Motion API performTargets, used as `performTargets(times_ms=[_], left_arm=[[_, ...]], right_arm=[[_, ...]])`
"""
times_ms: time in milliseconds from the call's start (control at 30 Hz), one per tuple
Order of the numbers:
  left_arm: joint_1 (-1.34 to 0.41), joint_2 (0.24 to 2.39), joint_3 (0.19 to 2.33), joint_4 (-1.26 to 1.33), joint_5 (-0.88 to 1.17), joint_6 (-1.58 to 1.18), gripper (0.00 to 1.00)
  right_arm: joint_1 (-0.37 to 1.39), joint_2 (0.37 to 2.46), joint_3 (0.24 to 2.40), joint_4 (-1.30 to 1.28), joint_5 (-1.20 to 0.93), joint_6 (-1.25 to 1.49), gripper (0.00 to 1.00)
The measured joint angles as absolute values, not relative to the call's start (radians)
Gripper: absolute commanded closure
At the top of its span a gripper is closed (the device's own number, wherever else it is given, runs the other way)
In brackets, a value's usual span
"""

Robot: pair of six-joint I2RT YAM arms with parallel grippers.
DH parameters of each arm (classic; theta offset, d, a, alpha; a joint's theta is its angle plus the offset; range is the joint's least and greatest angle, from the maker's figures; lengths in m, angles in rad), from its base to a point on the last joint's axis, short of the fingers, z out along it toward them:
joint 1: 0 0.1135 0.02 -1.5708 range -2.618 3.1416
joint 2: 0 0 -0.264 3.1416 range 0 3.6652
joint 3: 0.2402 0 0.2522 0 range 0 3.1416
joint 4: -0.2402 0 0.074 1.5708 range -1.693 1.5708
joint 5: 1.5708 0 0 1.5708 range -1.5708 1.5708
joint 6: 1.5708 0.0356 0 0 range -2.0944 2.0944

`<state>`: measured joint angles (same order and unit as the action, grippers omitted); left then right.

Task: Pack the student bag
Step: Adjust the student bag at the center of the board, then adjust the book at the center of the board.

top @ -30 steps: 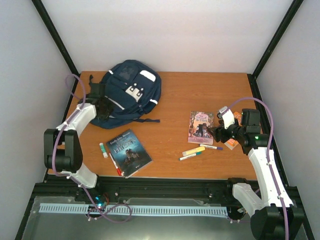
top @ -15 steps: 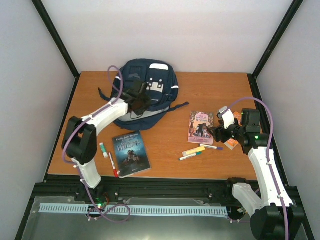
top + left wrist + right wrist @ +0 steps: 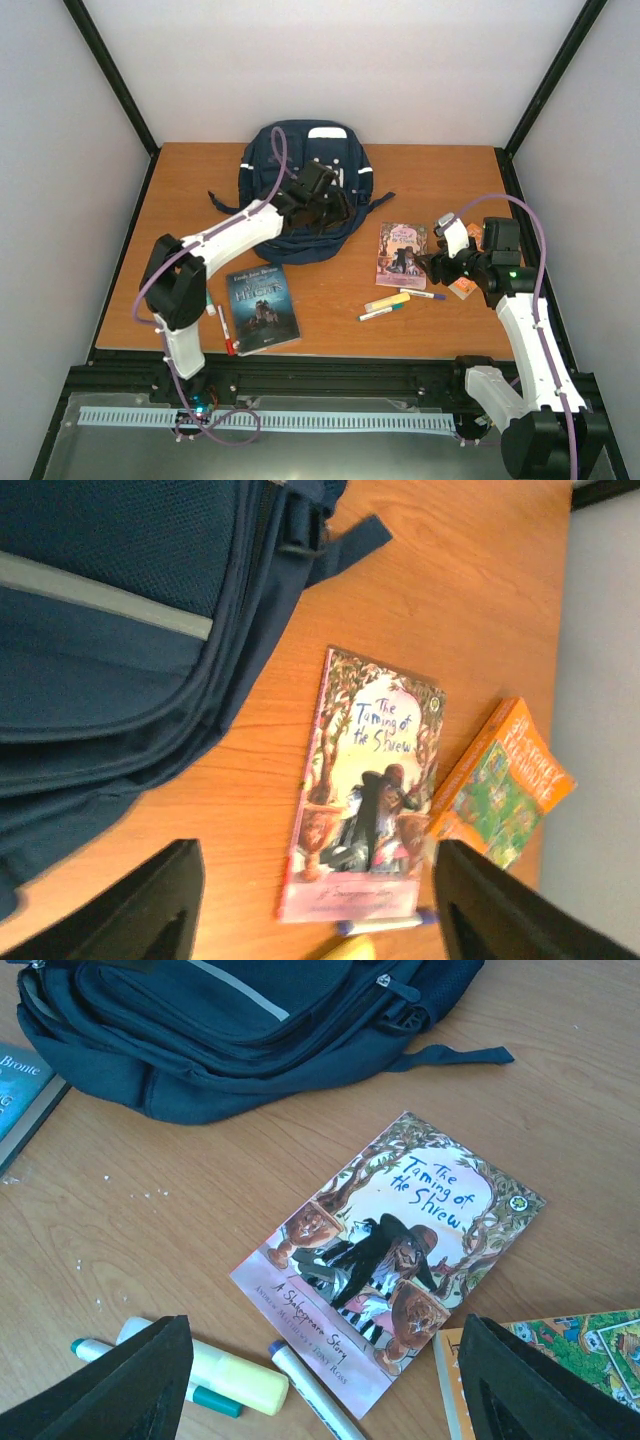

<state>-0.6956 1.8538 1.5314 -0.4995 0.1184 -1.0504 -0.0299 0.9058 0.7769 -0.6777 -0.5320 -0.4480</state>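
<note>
The student bag (image 3: pixel 300 165) is a navy backpack with white stripes, lying at the back middle of the table. My left gripper (image 3: pixel 332 208) hovers over its near right edge. In the left wrist view the gripper (image 3: pixel 315 910) is open with nothing between its dark fingers (image 3: pixel 140 910), and the bag (image 3: pixel 100 630) fills the upper left. My right gripper (image 3: pixel 430 265) stands open at the right, above the pink book "The Taming of the Shrew" (image 3: pixel 395 1250). Nothing is between the right gripper's (image 3: pixel 330 1395) fingers either.
A dark blue book (image 3: pixel 260 305) lies near the front left with a glue stick (image 3: pixel 208 300) and a red pen (image 3: pixel 225 328). A yellow highlighter (image 3: pixel 387 302), a marker (image 3: pixel 425 294) and a green pen (image 3: pixel 378 313) lie near the pink book (image 3: pixel 402 255). An orange book (image 3: pixel 560 1360) sits right of it.
My left arm swung right, dragging the bag from the back left to the back middle. Its jaws then opened and let go. The right arm has not moved.
</note>
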Motion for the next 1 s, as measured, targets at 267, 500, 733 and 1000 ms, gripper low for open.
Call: performTargets(times_ms=[267,500,733,1000], left_arm=[[-0.673,1.571,1.318,-0.525,0.097,-0.769,0.19],[-0.508,1.432,1.068,-0.458,0.104,-0.688,0.14],[-0.411,1.318,0.974,-0.439,0.166,-0.633,0.00],[-0.414,1.150,0.951,-0.475,0.229,-0.533,0.00]], right_arm=[[-0.030,0.937,0.771,-0.678,-0.540,-0.464,0.25],[-0.019,1.028,0.770,-0.690,-0.559,-0.513,0.28],[0.069,1.204,0.895,-0.714,-0.513,-0.522,0.28],[0.107,1.442,1.084,-0.726,-0.504,-0.496,0.02]])
